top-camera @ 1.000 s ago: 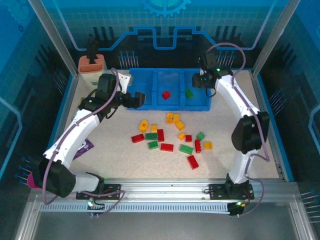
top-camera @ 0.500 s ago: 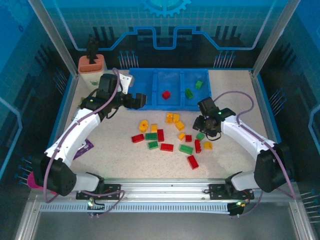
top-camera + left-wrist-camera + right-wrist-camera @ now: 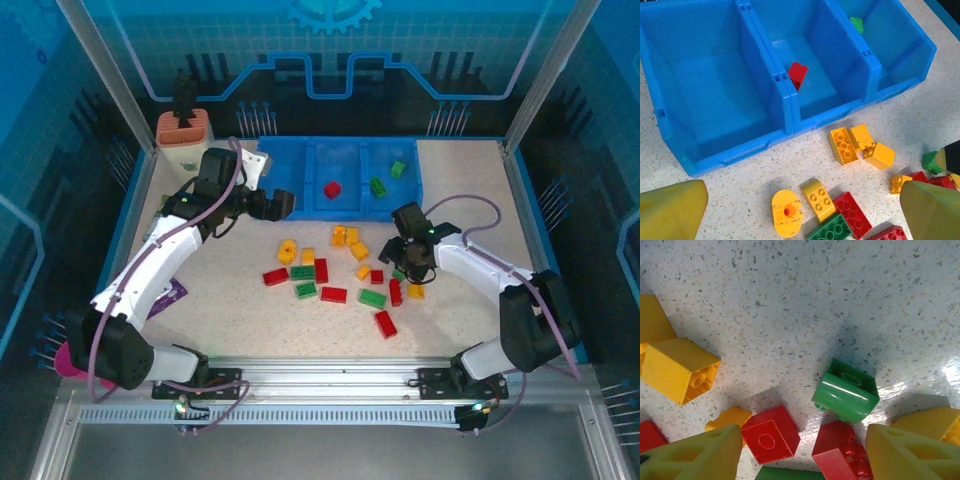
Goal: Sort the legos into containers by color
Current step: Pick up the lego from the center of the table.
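Near the tray (image 3: 330, 216) — right fingers (image 3: 700, 455) spread over crowded legos (image 3: 845, 395).

Scattered legos (image 3: 321, 270) crowd mid-table before the blue tray (image 3: 330, 142); bare tabletop (image 3: 470, 172) lies open to its right, the left arm (image 3: 165, 255) flanking the other side.

The tray (image 3: 335, 160) had three compartments (image 3: 350, 165), holding one red brick (image 3: 332, 189) and two green bricks (image 3: 377, 186). Loose on the table (image 3: 250, 320) lay six reds (image 3: 334, 294), four greens (image 3: 372, 298) and seven yellows (image 3: 358, 250).

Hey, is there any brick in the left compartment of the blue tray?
No, the left compartment holds only bare blue floor; the red brick sits in the middle one.
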`<state>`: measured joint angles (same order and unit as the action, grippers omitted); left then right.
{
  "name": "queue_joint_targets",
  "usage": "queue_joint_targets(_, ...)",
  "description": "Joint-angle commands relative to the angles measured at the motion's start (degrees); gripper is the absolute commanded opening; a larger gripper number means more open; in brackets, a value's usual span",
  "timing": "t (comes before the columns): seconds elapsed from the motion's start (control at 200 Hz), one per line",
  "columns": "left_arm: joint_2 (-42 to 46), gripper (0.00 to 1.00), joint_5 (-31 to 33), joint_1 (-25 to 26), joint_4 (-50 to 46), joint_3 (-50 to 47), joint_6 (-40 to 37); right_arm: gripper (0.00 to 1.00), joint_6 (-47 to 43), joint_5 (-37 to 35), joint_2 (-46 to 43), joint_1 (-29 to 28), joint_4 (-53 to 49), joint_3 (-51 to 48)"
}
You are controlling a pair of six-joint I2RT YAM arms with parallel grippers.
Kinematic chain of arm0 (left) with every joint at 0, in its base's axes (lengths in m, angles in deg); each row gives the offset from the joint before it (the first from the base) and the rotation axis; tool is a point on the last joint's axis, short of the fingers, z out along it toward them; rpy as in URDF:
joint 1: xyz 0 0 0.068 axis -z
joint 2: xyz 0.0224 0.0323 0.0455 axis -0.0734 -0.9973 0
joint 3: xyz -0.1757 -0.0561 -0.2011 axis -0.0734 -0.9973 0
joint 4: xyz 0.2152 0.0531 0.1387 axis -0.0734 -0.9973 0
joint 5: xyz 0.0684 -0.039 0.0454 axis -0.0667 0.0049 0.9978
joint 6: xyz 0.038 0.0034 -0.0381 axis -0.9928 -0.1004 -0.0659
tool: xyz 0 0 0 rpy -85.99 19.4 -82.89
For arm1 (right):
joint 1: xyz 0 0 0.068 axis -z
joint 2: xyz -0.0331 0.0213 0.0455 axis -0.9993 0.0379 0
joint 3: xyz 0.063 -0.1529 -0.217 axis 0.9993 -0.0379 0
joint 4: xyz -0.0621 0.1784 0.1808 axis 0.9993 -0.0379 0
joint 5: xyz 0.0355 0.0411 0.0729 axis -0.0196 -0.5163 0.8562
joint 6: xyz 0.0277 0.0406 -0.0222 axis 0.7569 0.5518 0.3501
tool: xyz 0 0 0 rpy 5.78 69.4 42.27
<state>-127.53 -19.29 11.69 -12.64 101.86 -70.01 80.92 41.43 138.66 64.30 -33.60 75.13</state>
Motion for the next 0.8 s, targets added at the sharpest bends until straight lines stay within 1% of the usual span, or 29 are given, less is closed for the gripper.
queue_joint_targets(0.0,0.1,1.0,-1.4,-0.3,-1.0,1.6,-1.0,0.69,1.1,0.3,0.2,1.2,-0.4,-0.3)
queue_joint_targets(0.25,-0.2,0.99,-0.9,-0.2,-1.2,1.7,-1.4,0.68,1.1,1.3,1.3,3.4,0.3,-1.2)
queue_joint_targets(0.3,-0.1,0.99,-0.6,-0.2,-1.5,1.8,-1.6,0.68,1.0,1.5,1.6,3.9,0.7,-2.7)
queue_joint_targets(0.55,0.1,0.99,0.9,-0.2,-2.0,2.3,-2.4,0.65,-1.3,2.9,5.7,5.6,0.8,-1.8)
queue_joint_targets(0.685,-0.1,0.99,1.1,-0.2,-2.1,2.4,-2.6,0.61,-1.8,3.5,7.5,5.9,2.6,-1.8)
queue_joint_targets(0.706,-0.1,0.99,1.1,-0.2,-2.1,2.4,-2.6,0.61,-1.8,3.6,7.8,5.9,2.5,-0.2)
queue_joint_targets(0.796,-0.2,1.0,1.2,-0.2,-1.9,2.2,-2.6,0.57,-2.2,4.3,9.3,5.8,3.1,0.5)
